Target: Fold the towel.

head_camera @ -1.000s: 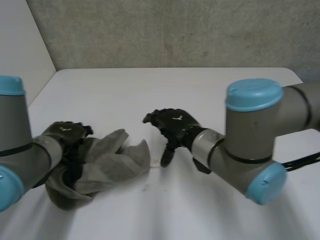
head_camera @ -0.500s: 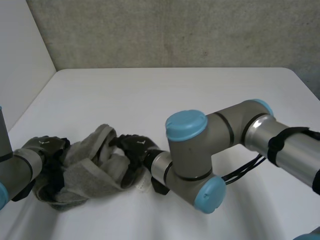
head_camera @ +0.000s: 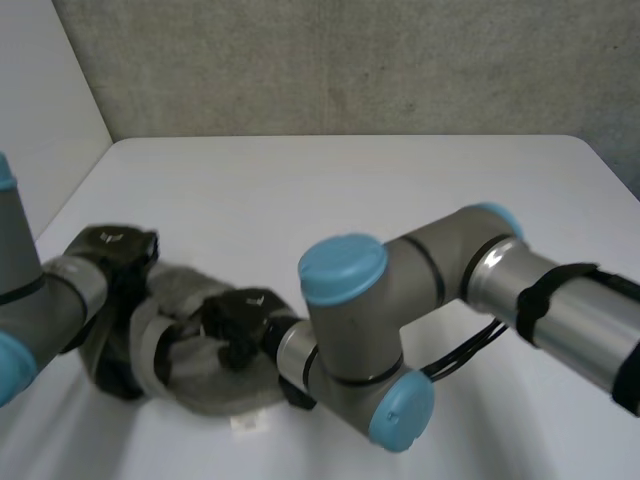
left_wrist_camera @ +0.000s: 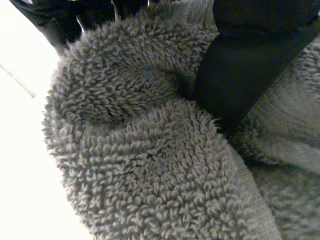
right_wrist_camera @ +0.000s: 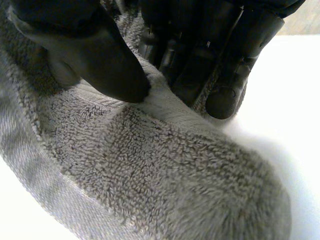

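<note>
The grey terry towel (head_camera: 225, 390) lies bunched in a heap at the front left of the white table (head_camera: 350, 200). My left hand (head_camera: 112, 250) is at the heap's left side. In the left wrist view its thumb (left_wrist_camera: 240, 65) presses into the towel (left_wrist_camera: 140, 165) while its fingers (left_wrist_camera: 75, 20) curl over a thick fold. My right hand (head_camera: 238, 312) sits on the heap's middle. In the right wrist view its thumb (right_wrist_camera: 95, 60) and fingers (right_wrist_camera: 225, 60) pinch a raised ridge of the towel (right_wrist_camera: 165, 165).
A small white label (head_camera: 250, 423) pokes out from the towel's near edge. The right arm (head_camera: 360, 330) reaches across the table's front toward the left. Walls stand behind the table and along its left side.
Both hands have closed on the towel. The right arm has swung further left and forward, and the towel has been gathered into a tighter heap between the hands.
</note>
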